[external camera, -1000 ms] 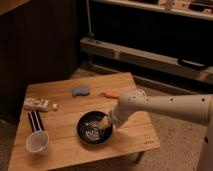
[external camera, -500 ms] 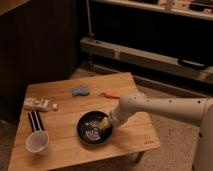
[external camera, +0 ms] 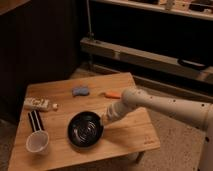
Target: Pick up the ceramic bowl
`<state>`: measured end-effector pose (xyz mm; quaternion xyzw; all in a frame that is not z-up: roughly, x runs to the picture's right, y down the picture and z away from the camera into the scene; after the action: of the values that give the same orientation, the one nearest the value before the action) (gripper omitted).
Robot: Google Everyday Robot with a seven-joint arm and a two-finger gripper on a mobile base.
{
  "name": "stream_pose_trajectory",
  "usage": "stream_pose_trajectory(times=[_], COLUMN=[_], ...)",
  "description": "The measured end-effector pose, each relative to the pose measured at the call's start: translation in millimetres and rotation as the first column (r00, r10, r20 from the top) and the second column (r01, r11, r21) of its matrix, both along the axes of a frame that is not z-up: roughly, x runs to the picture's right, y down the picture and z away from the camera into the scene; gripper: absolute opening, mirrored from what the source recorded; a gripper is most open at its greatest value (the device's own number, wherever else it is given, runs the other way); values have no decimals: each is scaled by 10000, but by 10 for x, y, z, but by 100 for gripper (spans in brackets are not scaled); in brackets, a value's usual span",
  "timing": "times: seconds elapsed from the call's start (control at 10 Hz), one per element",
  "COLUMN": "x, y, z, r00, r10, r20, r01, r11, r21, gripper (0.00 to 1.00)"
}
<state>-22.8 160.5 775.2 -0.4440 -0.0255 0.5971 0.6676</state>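
The ceramic bowl (external camera: pixel 85 130), glossy black with pale rings inside, sits on the wooden table (external camera: pixel 127 137) near its front middle. My gripper (external camera: pixel 106 119) is at the end of the white arm that reaches in from the right. It is low at the bowl's right rim, touching or almost touching it. The bowl is tilted.
A small white cup (external camera: pixel 37 142) stands at the front left. Behind it lie a black striped item (external camera: pixel 35 121) and a white packet (external camera: pixel 37 104). A blue sponge (external camera: pixel 80 91) and an orange item (external camera: pixel 112 94) lie at the back. Dark shelving stands behind the table.
My gripper was over the inside of the bowl and is now at its right rim. The bowl now sits slightly further left on the table.
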Motion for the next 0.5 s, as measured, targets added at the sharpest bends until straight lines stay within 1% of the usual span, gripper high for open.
stream_pose_trajectory(times=[0.1, 0.2, 0.5], x=[-80, -78, 30], y=[-81, -92, -91], z=[-45, -39, -26], r00=[9997, 9996, 9996], r10=[-214, -191, 218], r20=[-136, -195, -167], r01=[215, 190, -224], r11=[9998, 9998, 9991], r21=[57, -41, -356], gripper=[0, 0, 0])
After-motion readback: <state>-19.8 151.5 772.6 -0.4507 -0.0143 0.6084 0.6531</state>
